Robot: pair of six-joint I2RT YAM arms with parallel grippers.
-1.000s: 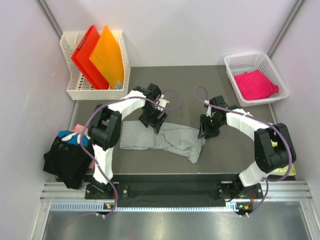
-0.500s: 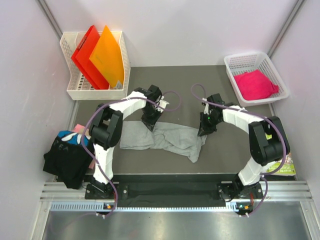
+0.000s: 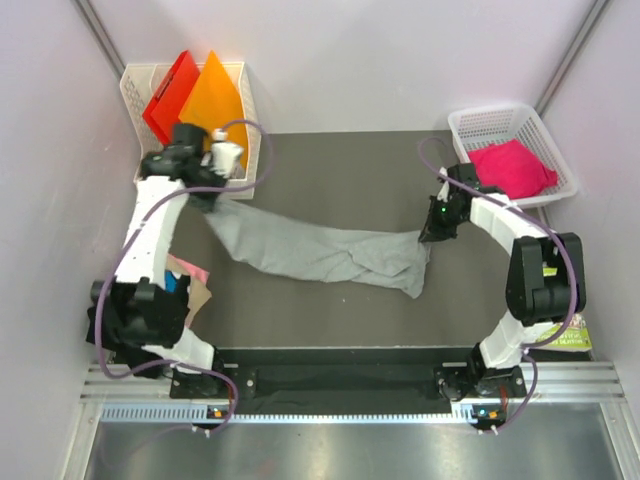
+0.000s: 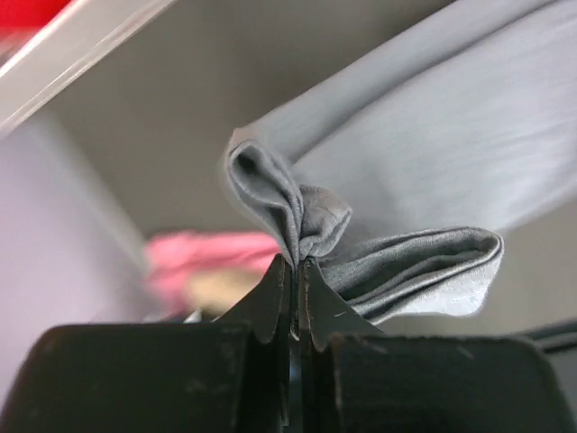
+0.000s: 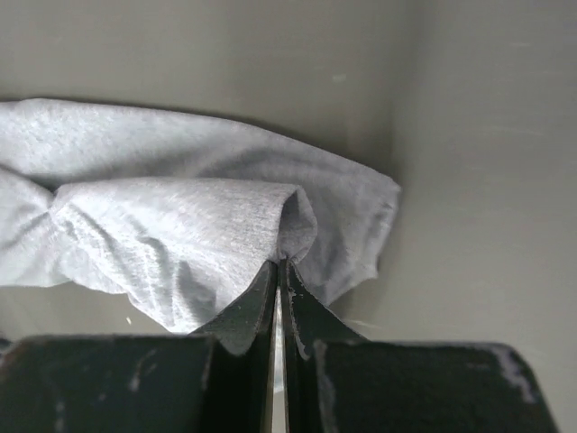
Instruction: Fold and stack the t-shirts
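While both arms are spread wide, the grey t-shirt is strung out between them across the dark bench, kinda twisted and bunched in the middle rather than flat.

Left tool is over at the far left, just beside the white rack holding the red folder and orange folder. In its wrist view, the jaws are pinched tight together on a scrunched-up corner of the grey cloth, with the rest trailing away from it.

Right tool is on the other side, closed down on a fold at the shirt's right end. Wrist cam shows the fabric humped up right at the tips, no gap between them. A loose flap hangs off toward the near side just below that.

Pink t-shirt sits crumpled in the white basket at the far right corner, well apart from the grey one. Green book pokes out at the near right edge behind the right arm.
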